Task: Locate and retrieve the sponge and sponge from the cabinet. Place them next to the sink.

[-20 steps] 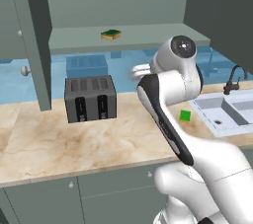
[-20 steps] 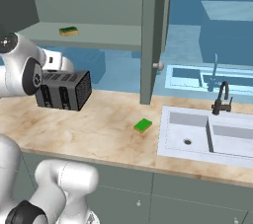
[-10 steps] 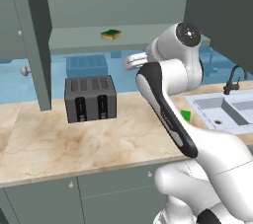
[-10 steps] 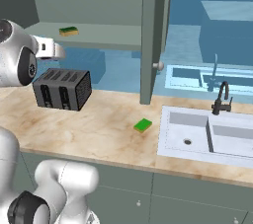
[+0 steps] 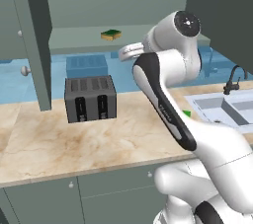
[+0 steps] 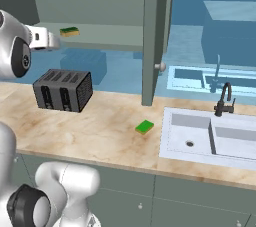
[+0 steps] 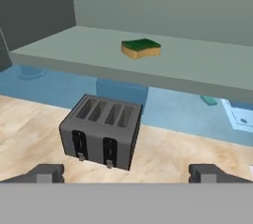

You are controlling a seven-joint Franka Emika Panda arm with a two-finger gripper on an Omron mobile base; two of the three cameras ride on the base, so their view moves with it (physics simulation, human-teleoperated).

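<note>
Cabinet (image 5: 123, 1) stands open, its tall door (image 6: 152, 36) swung out, and on its plain shelf (image 7: 197, 67) lies 1 sponge, the yellow sponge with a dark green top (image 7: 141, 48), flat and alone, well back from the shelf's front edge; it also shows on the shelf in the left base view (image 5: 111, 34) and the right base view (image 6: 69, 31). The hand (image 7: 126, 172) is raised in front of the shelf with its 2 fingertips (image 7: 47, 172) spread wide and nothing between them. Below the shelf, a dark toaster (image 5: 90, 98) with 4 long slots sits on the marble table (image 6: 100, 131). The bright green sponge (image 6: 145, 127) lies on the table just beside the sink (image 6: 212, 136), close to its left rim, and touches nothing else. The sink is a pale basin with a drain in its left part and a thin dark curved faucet (image 6: 224, 99) at the back; nothing lies in the basin.
</note>
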